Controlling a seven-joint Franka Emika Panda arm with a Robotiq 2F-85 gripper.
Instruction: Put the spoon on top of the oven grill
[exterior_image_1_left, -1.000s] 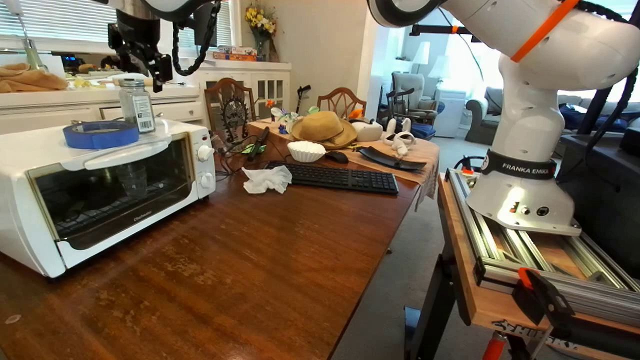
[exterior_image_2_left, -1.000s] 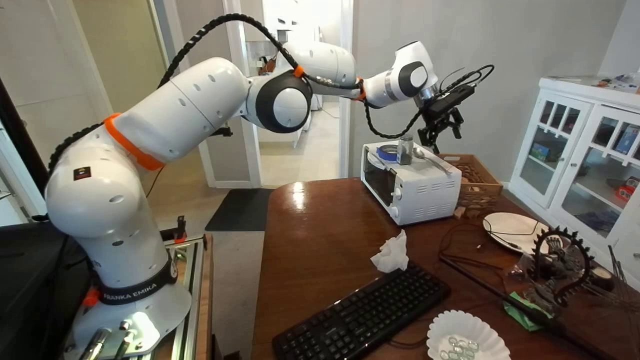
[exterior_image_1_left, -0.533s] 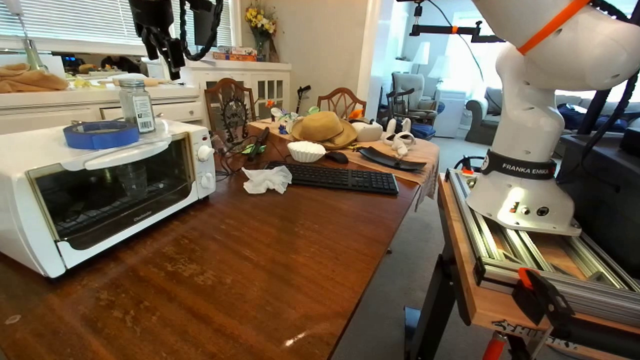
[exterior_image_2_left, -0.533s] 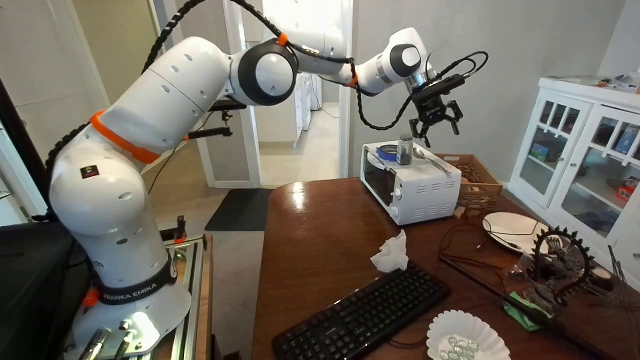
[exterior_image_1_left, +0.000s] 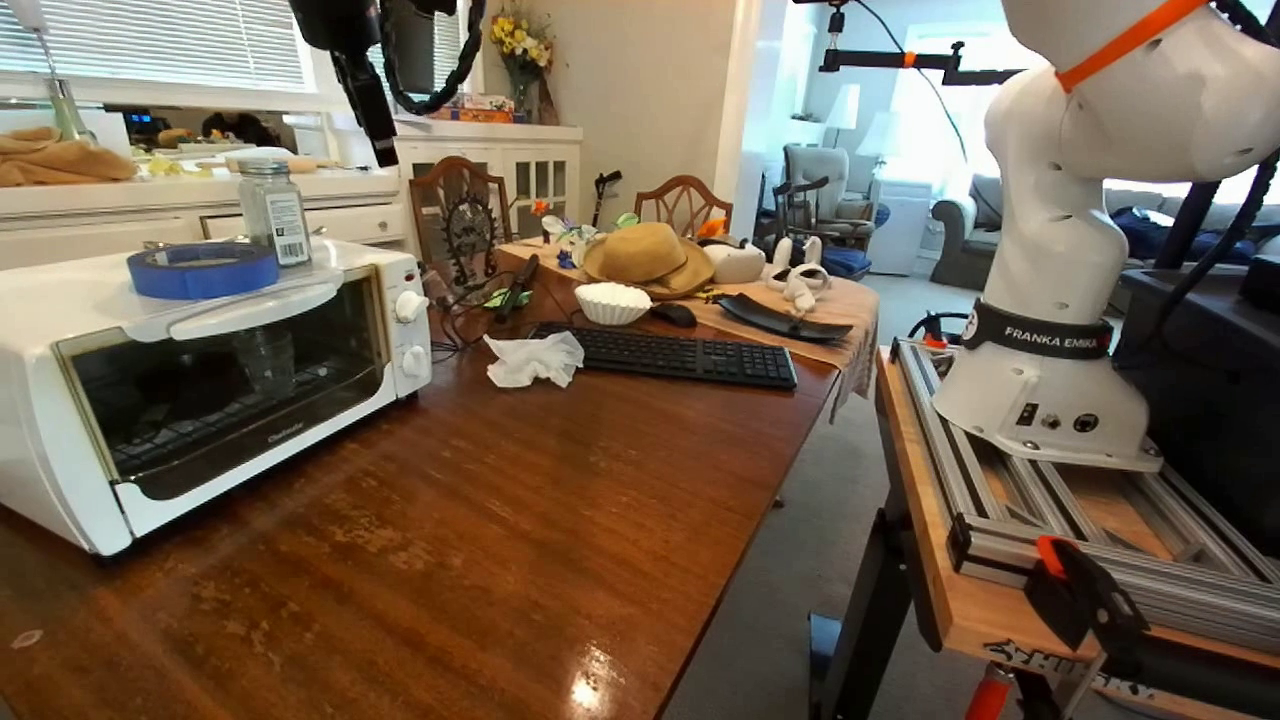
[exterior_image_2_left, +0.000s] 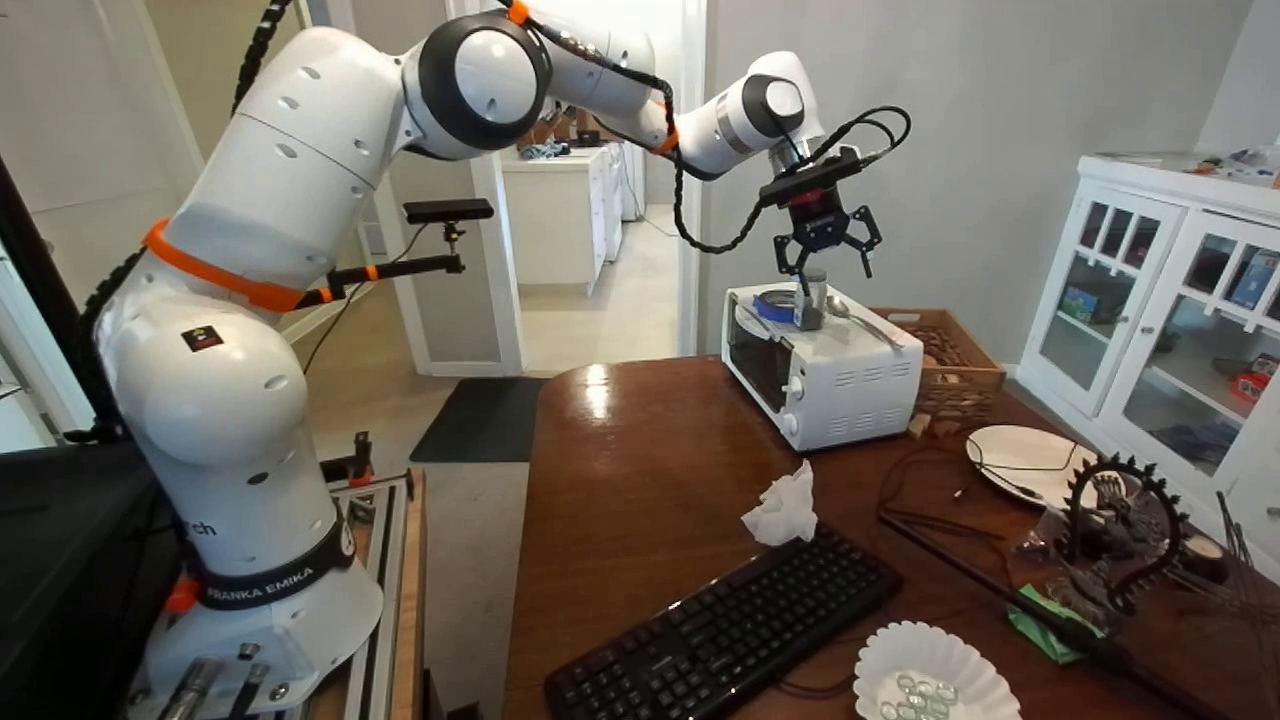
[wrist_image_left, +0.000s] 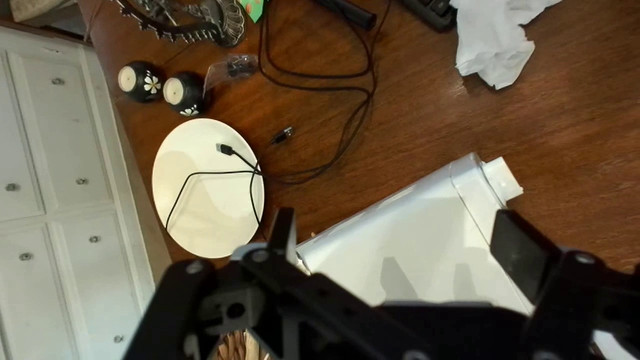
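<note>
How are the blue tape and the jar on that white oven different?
The blue tape is a low ring with an open middle; the jar is taller, see-through and labelled. The tape lies flat, while the jar stands upright, lidded. Both sit on top of the white oven.

Can see a silvery spoon (exterior_image_2_left: 868, 325); lies on top of the white, boxy, closed oven grill (exterior_image_2_left: 835, 385).

In an exterior view, the wall (exterior_image_2_left: 1010, 120) at two o'clock is gray, a white cupboard (exterior_image_2_left: 1142, 330) stands at three, and a dark mat (exterior_image_2_left: 480, 420) lies on the floor (exterior_image_2_left: 470, 540) at eight. In an exterior view, light shines through window blinds (exterior_image_1_left: 180, 45) at ten o'clock, and a lamp (exterior_image_1_left: 843, 106) stands at one.
</note>
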